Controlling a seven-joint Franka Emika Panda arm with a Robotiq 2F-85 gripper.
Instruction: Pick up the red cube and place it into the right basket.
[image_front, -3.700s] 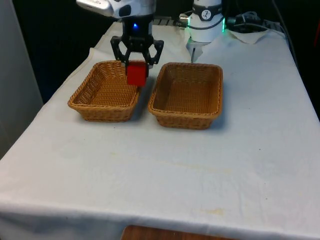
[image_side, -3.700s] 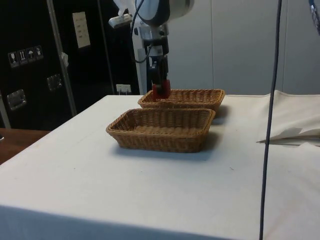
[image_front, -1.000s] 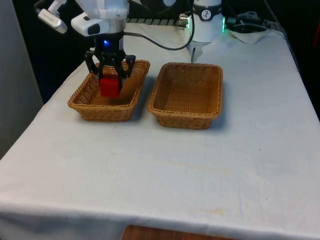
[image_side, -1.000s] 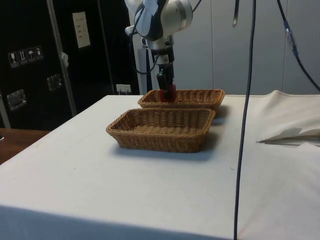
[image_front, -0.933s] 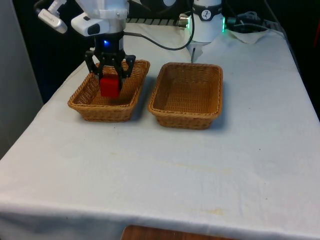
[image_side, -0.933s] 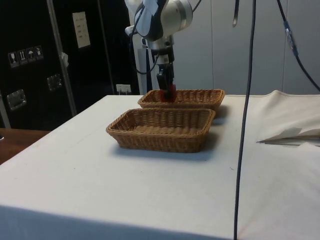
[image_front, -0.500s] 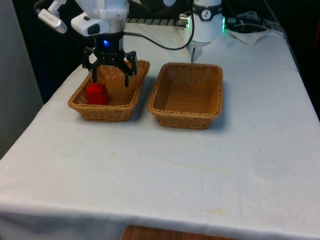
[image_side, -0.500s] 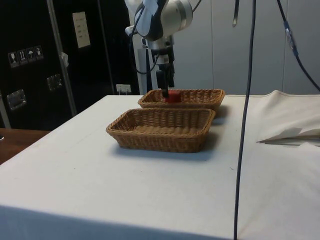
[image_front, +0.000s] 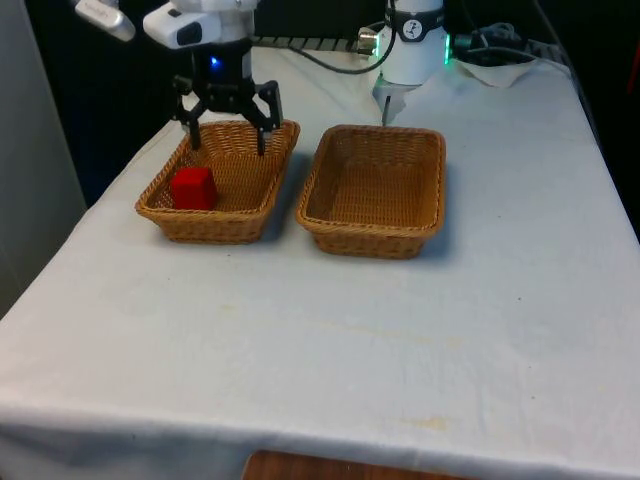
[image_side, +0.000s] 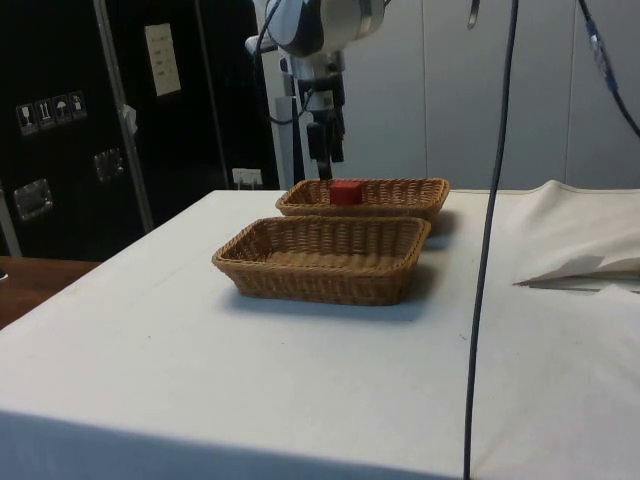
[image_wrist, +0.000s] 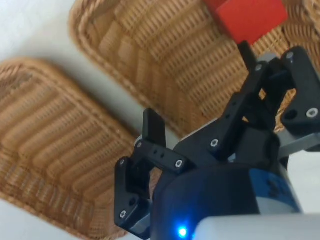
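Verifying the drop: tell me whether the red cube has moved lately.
Yes. The red cube left the open claw and fell into the basket on the front view's left.

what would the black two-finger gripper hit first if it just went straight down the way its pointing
Most likely the woven floor of the wicker basket on the front view's left. The black two-finger gripper hangs open above it, pointing down. The red cube lies off to one side, so probably missed, though depth is unclear.

Light fell evenly and fairly bright from above. The white cloth on the surface (image_front: 330, 330) looked pale, without glare. Each basket (image_front: 372, 190) cast a soft, short shadow. The black curtains stayed dim. Close to the wrist camera, the claw (image_wrist: 200, 110) looked somewhat blurred, perhaps out of focus.
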